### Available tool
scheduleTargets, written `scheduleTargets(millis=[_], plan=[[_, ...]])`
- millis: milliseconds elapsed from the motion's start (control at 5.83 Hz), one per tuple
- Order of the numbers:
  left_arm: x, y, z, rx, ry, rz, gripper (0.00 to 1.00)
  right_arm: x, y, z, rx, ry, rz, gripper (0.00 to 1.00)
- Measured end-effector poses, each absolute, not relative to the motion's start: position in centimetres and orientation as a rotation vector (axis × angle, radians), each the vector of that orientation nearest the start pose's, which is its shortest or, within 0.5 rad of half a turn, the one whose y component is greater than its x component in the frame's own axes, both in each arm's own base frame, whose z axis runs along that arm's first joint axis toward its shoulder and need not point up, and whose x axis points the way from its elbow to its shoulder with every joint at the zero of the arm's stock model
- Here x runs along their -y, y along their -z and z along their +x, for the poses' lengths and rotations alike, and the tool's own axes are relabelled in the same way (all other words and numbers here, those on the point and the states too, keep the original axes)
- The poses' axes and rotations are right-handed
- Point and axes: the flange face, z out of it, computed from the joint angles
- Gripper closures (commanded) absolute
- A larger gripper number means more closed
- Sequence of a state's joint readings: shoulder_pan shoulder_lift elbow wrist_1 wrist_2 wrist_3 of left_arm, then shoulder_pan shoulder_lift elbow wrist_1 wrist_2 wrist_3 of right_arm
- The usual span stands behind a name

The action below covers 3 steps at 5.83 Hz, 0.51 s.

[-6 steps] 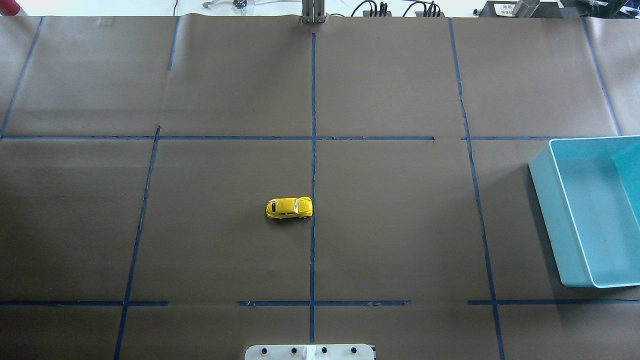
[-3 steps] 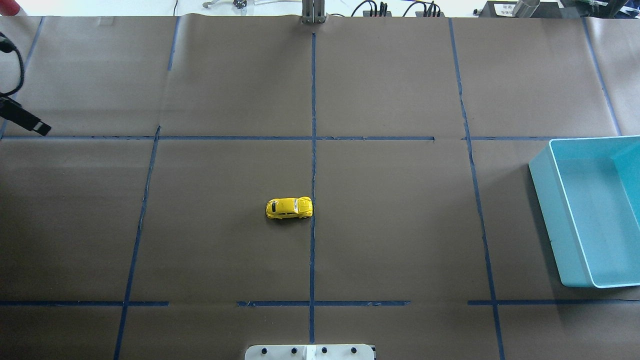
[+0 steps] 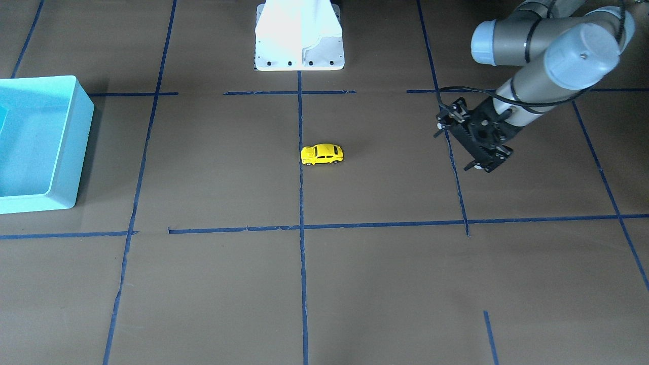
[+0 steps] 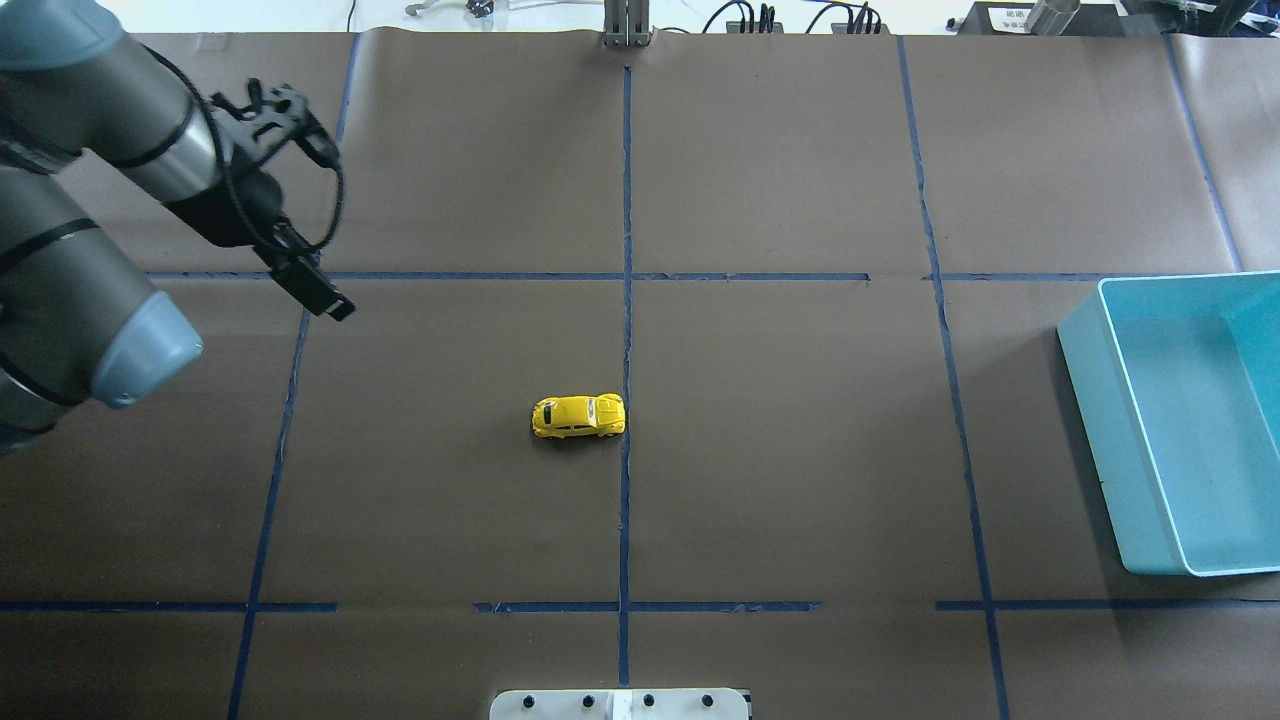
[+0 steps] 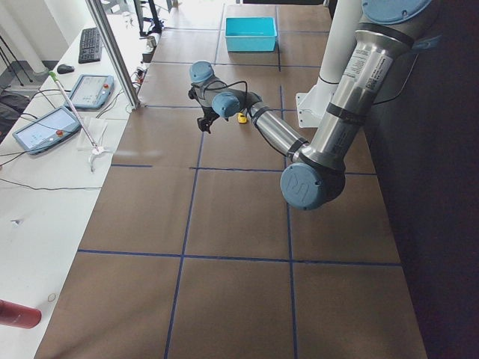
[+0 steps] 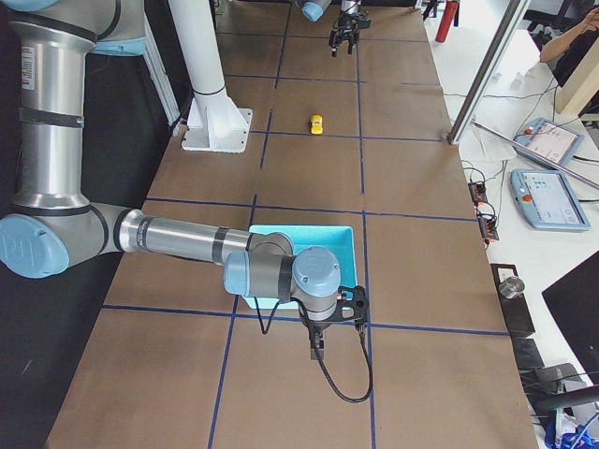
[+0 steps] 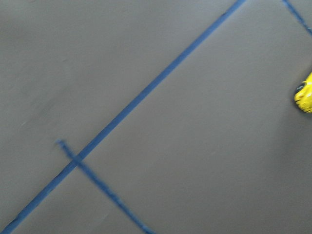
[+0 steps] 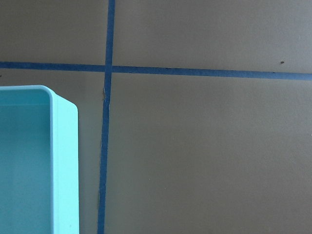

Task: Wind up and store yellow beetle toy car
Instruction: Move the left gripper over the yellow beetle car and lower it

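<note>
The yellow beetle toy car point(image 4: 578, 415) stands on its wheels near the table's middle, beside the centre tape line. It also shows in the front view point(image 3: 322, 154) and at the right edge of the left wrist view point(image 7: 304, 95). My left gripper point(image 4: 268, 190) hangs above the table, well to the car's left and farther from the robot. In the front view point(image 3: 469, 144) its jaws look open and empty. My right gripper point(image 6: 323, 335) shows only in the right side view, by the turquoise bin's point(image 4: 1085, 400) outer corner; I cannot tell its state.
The turquoise bin stands at the table's right end, and its corner shows in the right wrist view point(image 8: 66, 165). Blue tape lines cross the brown table cover. The white robot base plate point(image 4: 620, 703) is at the near edge. A metal post point(image 4: 627, 25) stands at the far edge.
My left arm has swung in from the overhead view's left edge toward the middle. The car and the bin have not moved.
</note>
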<state>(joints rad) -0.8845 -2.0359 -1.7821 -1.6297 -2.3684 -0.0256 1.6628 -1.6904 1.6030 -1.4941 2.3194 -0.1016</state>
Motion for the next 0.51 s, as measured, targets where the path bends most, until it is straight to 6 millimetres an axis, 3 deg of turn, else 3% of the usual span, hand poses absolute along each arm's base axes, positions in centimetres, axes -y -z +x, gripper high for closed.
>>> scheduleTargets(millis=[343,515], plan=[[48.3,-20.1,42.6,-0.988,-1.03,0.493,0.0,43.1,-69.3,10.6,0.746,0.005,0.061,0.0],[47.4,-16.8,45.1,-0.988,-1.063,0.519,0.0,43.1,-69.3,10.6,0.746,0.004,0.06,0.0]])
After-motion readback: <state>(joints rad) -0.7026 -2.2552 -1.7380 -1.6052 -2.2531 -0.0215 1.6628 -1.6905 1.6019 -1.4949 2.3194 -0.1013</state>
